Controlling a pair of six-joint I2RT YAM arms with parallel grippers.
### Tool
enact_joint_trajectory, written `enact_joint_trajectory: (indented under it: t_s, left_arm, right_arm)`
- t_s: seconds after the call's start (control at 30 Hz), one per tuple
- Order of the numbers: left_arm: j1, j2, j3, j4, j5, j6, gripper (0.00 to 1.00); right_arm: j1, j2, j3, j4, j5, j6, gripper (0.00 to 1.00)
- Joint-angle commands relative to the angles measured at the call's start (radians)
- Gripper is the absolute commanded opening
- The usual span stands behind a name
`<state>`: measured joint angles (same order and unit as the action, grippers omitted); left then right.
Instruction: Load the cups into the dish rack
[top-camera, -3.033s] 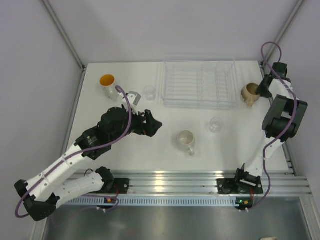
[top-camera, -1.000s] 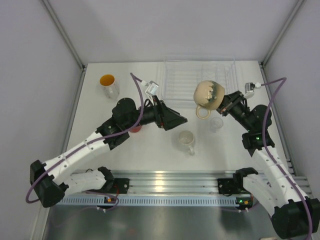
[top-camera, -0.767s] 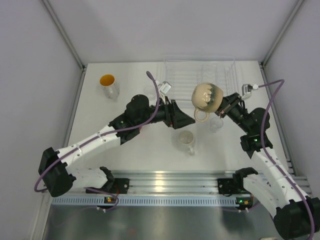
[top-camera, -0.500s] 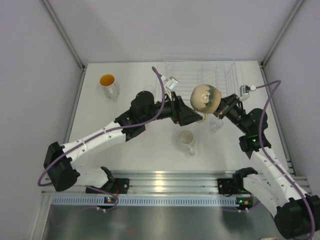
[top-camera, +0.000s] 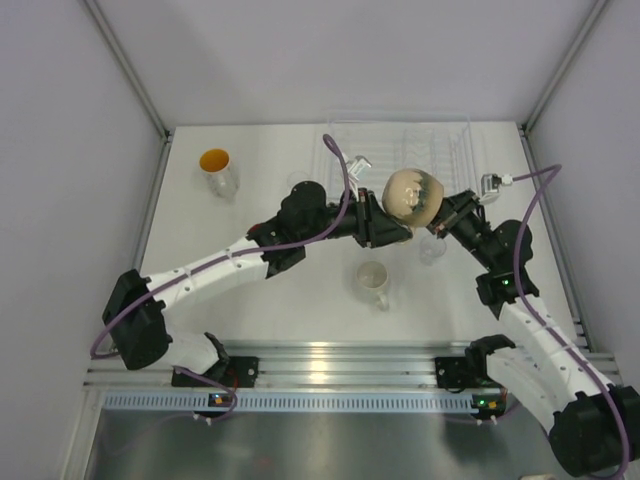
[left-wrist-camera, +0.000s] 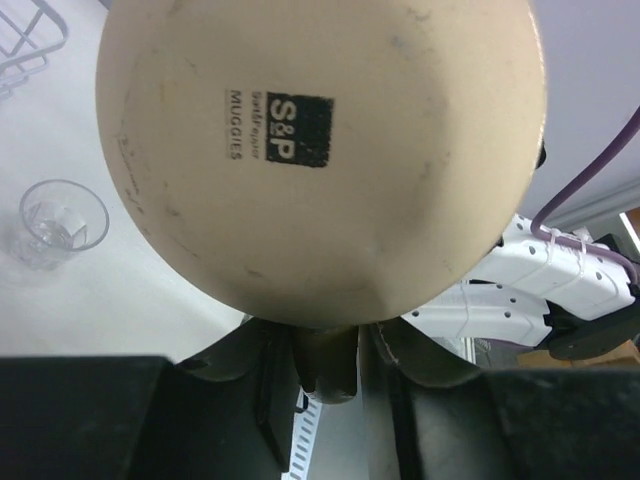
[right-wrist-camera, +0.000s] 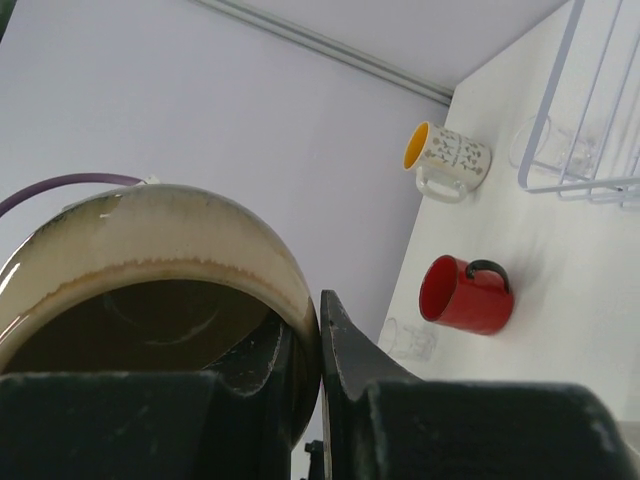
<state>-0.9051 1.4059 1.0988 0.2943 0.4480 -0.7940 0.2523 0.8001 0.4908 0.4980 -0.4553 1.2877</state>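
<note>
The tan mug (top-camera: 411, 193) hangs on its side in the air in front of the dish rack (top-camera: 400, 150). My right gripper (top-camera: 440, 210) is shut on its rim, one finger inside and one outside (right-wrist-camera: 320, 320). My left gripper (top-camera: 395, 232) has come in from the left. In the left wrist view the mug's stamped base (left-wrist-camera: 320, 150) fills the frame, and its handle (left-wrist-camera: 325, 365) sits pinched between my left gripper's (left-wrist-camera: 330, 350) narrowed jaws. A white mug (top-camera: 373, 280) stands on the table below. An orange-lined cup (top-camera: 216, 168) stands at the far left.
A red mug (right-wrist-camera: 465, 293) stands upright left of the rack, hidden under the left arm in the top view. A small clear glass (top-camera: 432, 248) stands below the right gripper, and another glass (right-wrist-camera: 408, 340) sits near the red mug. Walls enclose the table.
The left arm has swung right to the raised tan mug and its jaws have narrowed around the handle. The right arm has lifted the mug and carried it left.
</note>
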Motion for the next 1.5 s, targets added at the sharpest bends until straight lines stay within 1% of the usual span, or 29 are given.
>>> enact_joint_trajectory:
  t_s: [0.0, 0.03, 0.07, 0.17, 0.27, 0.37, 0.4, 0.47, 0.5, 0.57, 0.63, 0.67, 0.7, 0.77, 0.8, 0.87, 0.9, 0.97, 1.0, 1.03, 1.1, 1.17, 1.33, 1.37, 1.43, 1.47]
  left_arm:
    - [-0.003, 0.014, 0.052, 0.103, -0.018, -0.022, 0.31]
    - [-0.003, 0.018, 0.056, 0.108, -0.02, -0.028, 0.27]
    - [-0.003, 0.021, 0.059, 0.108, -0.02, -0.03, 0.16]
    - [-0.003, 0.027, 0.062, 0.108, -0.043, -0.028, 0.0]
    - [-0.003, 0.015, 0.061, 0.108, -0.084, -0.002, 0.0]
    - [-0.003, -0.007, 0.064, 0.106, -0.121, 0.044, 0.0]
    - [-0.003, -0.01, 0.065, 0.108, -0.129, 0.064, 0.0]
    - [-0.003, -0.018, 0.076, 0.092, -0.158, 0.084, 0.0]
    - [-0.003, -0.018, 0.093, 0.063, -0.167, 0.107, 0.0]
    - [-0.003, -0.01, 0.117, 0.022, -0.192, 0.131, 0.0]
    - [-0.002, -0.002, 0.159, -0.035, -0.209, 0.173, 0.0]
    - [-0.002, 0.005, 0.17, -0.047, -0.228, 0.186, 0.0]
    - [-0.002, 0.007, 0.182, -0.061, -0.241, 0.215, 0.0]
    - [-0.002, 0.016, 0.216, -0.107, -0.284, 0.246, 0.0]
    - [-0.002, 0.021, 0.226, -0.122, -0.304, 0.283, 0.0]
    - [0.0, 0.028, 0.259, -0.165, -0.34, 0.324, 0.0]
    - [0.0, 0.042, 0.272, -0.179, -0.391, 0.364, 0.0]
    - [0.005, 0.06, 0.315, -0.222, -0.432, 0.404, 0.0]
    - [0.008, 0.073, 0.329, -0.233, -0.484, 0.442, 0.0]
    - [0.009, 0.094, 0.341, -0.244, -0.503, 0.459, 0.0]
    - [0.023, 0.123, 0.381, -0.257, -0.531, 0.495, 0.0]
    - [0.053, 0.172, 0.426, -0.267, -0.534, 0.5, 0.0]
    - [0.135, 0.303, 0.524, -0.273, -0.503, 0.516, 0.0]
    - [0.156, 0.355, 0.558, -0.274, -0.506, 0.522, 0.0]
    - [0.176, 0.402, 0.588, -0.274, -0.523, 0.547, 0.0]
    - [0.195, 0.457, 0.623, -0.276, -0.537, 0.558, 0.0]
  right_arm:
    - [0.022, 0.001, 0.0, 0.162, 0.004, -0.001, 0.0]
    - [0.024, 0.004, -0.001, 0.165, 0.004, 0.001, 0.0]
    - [0.022, 0.005, -0.006, 0.169, 0.0, -0.001, 0.0]
    - [0.024, 0.021, -0.009, 0.175, -0.006, -0.008, 0.0]
    - [0.024, 0.022, -0.011, 0.172, -0.011, -0.021, 0.01]
    - [0.022, 0.014, 0.0, 0.139, -0.013, -0.042, 0.17]
    - [0.021, 0.01, 0.005, 0.122, -0.014, -0.05, 0.3]
    - [0.018, 0.002, 0.021, 0.073, -0.013, -0.076, 0.39]
    - [0.016, -0.001, 0.029, 0.056, -0.008, -0.086, 0.45]
    - [0.015, -0.01, 0.049, -0.013, -0.002, -0.119, 0.51]
    - [0.008, -0.025, 0.072, -0.077, 0.016, -0.146, 0.59]
    - [0.007, -0.039, 0.081, -0.145, 0.027, -0.175, 0.63]
    - [0.004, -0.045, 0.091, -0.191, 0.052, -0.191, 0.72]
    - [-0.002, -0.061, 0.12, -0.277, 0.082, -0.246, 0.8]
    - [-0.004, -0.077, 0.129, -0.365, 0.113, -0.264, 0.87]
    - [-0.007, -0.097, 0.152, -0.438, 0.142, -0.316, 0.93]
    - [-0.01, -0.12, 0.157, -0.491, 0.171, -0.33, 0.99]
    - [-0.01, -0.157, 0.173, -0.553, 0.199, -0.369, 0.99]
    - [-0.011, -0.168, 0.181, -0.573, 0.228, -0.379, 0.99]
    - [-0.01, -0.176, 0.196, -0.619, 0.24, -0.399, 0.99]
    - [-0.011, -0.203, 0.21, -0.651, 0.269, -0.418, 0.99]
    - [-0.012, -0.225, 0.235, -0.694, 0.288, -0.444, 0.99]
    - [-0.012, -0.269, 0.273, -0.736, 0.31, -0.505, 0.99]
    - [-0.012, -0.282, 0.276, -0.748, 0.313, -0.511, 0.99]
    - [-0.013, -0.295, 0.285, -0.765, 0.329, -0.533, 0.99]
    - [-0.012, -0.311, 0.287, -0.783, 0.339, -0.541, 0.99]
